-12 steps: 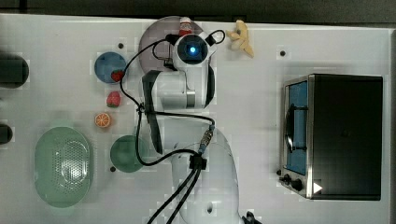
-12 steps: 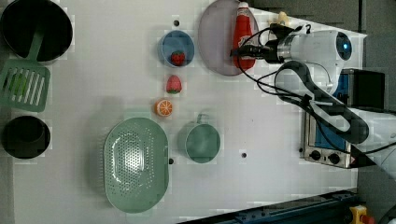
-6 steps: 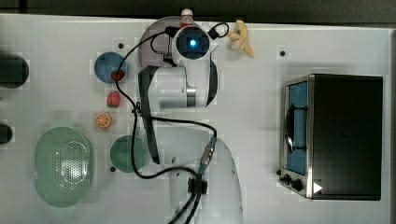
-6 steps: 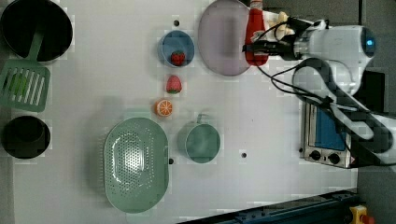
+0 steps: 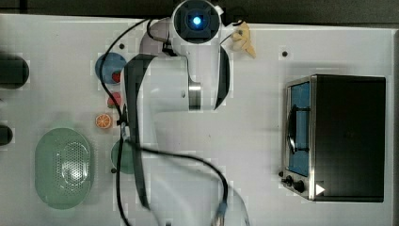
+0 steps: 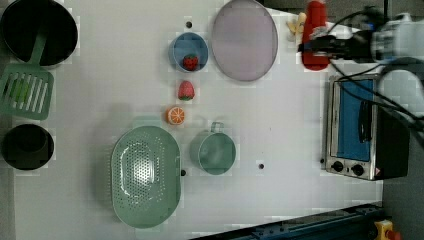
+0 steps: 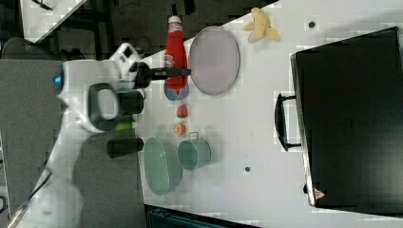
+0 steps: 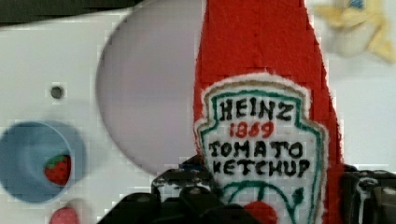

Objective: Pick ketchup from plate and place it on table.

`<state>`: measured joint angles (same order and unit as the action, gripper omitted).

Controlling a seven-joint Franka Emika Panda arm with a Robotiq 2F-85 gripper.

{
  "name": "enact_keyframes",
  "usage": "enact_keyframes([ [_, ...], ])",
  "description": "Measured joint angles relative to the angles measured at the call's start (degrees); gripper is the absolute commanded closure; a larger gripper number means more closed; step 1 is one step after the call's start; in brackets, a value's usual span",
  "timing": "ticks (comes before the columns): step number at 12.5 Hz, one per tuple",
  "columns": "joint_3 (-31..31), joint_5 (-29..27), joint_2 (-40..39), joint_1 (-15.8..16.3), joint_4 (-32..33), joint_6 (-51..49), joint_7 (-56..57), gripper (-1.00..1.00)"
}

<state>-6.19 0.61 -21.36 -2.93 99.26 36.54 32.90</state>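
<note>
**A:** Between your fingers, what do you have?

**B:** My gripper (image 6: 320, 46) is clamped around the ketchup (image 6: 315, 35), a red bottle with a white label reading Heinz tomato ketchup in the wrist view. My dark fingers (image 8: 187, 196) press its lower body from both sides. I hold it in the air.

**A:** Where is it compared with the plate?

**B:** In the left view the bottle hangs to the right of the plate (image 6: 244, 46), apart from it, over the table (image 6: 280, 125) near the far edge. The plate itself is bare. In the right view the bottle shows just left of the plate.

**A:** What lies close by?

**B:** A yellow banana toy (image 6: 296, 24) sits just beside the bottle in the left view. On the left view's left of the plate stands a small blue bowl (image 6: 188, 51) with a strawberry (image 6: 189, 61) in it. Below that bowl lie a second strawberry (image 6: 185, 90) and an orange slice (image 6: 175, 115) on the white top.

**A:** And further out?

**B:** A green cup (image 6: 213, 151) and a green colander (image 6: 144, 175) stand lower in the left view. A toaster oven (image 6: 359, 130) sits at the left view's right, under my arm.
</note>
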Motion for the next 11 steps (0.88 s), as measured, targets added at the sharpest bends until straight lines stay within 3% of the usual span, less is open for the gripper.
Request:
enact_keyframes([
  [4,1.0,-0.1,10.0,-0.6,3.5,-6.1,-3.8,-0.26],
  [8,2.4,-0.1,19.7,-1.8,17.3,-7.1,-4.4,-0.27],
  [11,3.2,-0.3,21.7,-2.8,26.4,-4.6,-5.5,-0.27],
])
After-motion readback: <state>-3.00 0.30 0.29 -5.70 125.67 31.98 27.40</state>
